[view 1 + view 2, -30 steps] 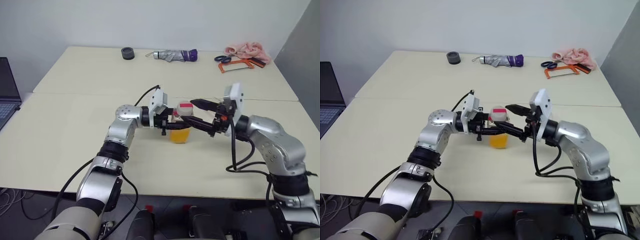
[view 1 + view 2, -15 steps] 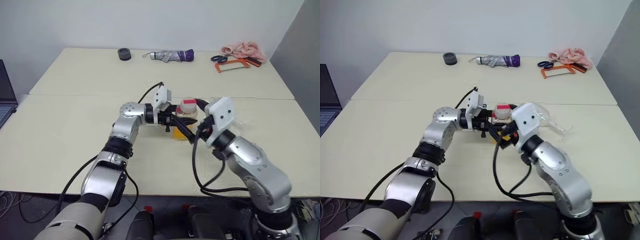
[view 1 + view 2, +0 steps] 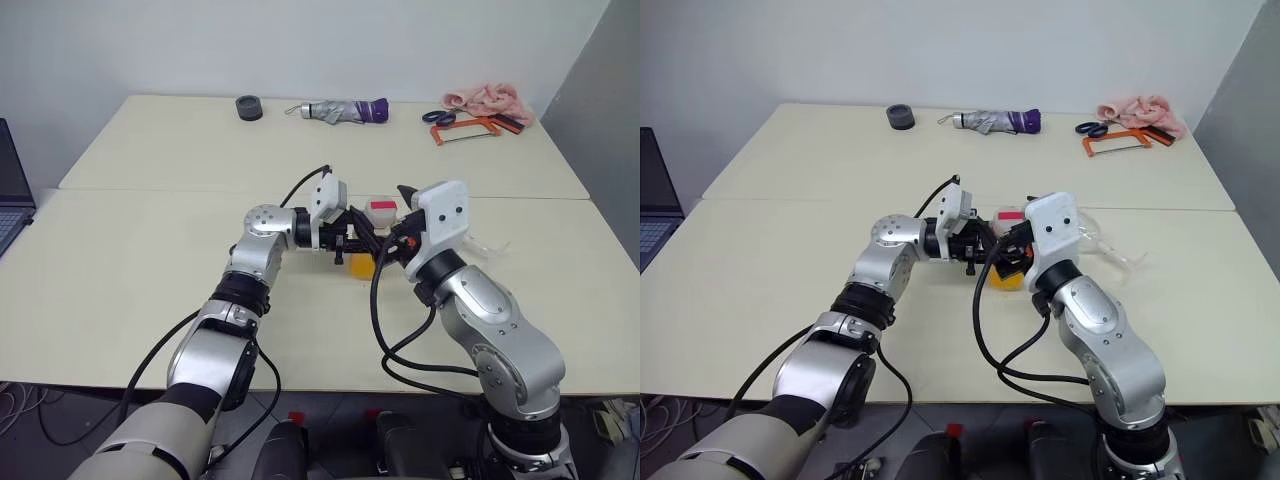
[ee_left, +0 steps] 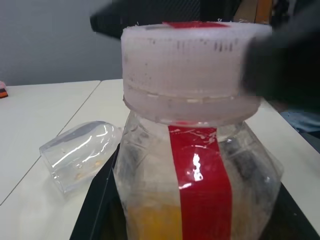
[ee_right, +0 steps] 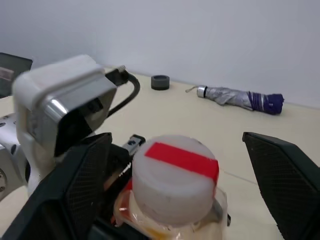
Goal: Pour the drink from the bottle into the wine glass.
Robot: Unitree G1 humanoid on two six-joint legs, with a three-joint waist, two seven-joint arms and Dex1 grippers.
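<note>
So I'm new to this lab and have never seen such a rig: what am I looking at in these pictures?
It is a humanoid robot with two arms. Two pictures come from the cameras in its head, looking down over the arms. The other two come from a camera on each wrist. The left fingers are shut on a small bottle of orange drink, held upright. The right fingers stand open on either side of its cap. A wine glass lies on its side on the table near the bottle. At the far edge lie a tape roll, an umbrella, scissors and a pink cloth.
</note>
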